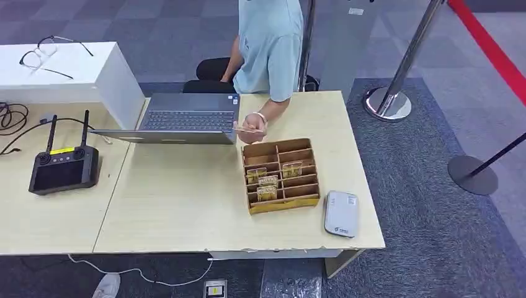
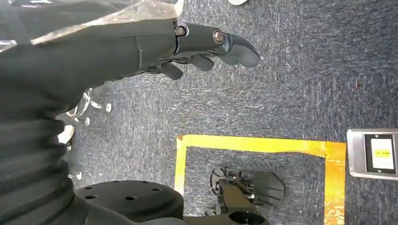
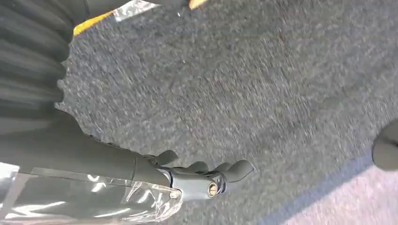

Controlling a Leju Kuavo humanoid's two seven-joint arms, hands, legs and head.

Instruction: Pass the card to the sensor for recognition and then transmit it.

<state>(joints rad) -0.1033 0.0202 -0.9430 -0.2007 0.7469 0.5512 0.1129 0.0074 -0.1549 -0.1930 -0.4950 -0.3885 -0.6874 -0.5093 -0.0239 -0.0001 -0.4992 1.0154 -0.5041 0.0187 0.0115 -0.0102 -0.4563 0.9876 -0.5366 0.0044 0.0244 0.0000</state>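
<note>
Both hands, left (image 2: 206,49) and right (image 3: 202,176), hang loosely open, empty, above carpet (image 3: 263,79).

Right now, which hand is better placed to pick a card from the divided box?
Probably the right hand: the box and sensor lie right of centre. Both it and the left hand hang empty over carpet.

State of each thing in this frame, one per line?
laptop: open
card box: open, cards in some slots
person's hand: holding a card above the box
left hand: empty, hanging over the carpet
right hand: empty, hanging over the carpet
</note>
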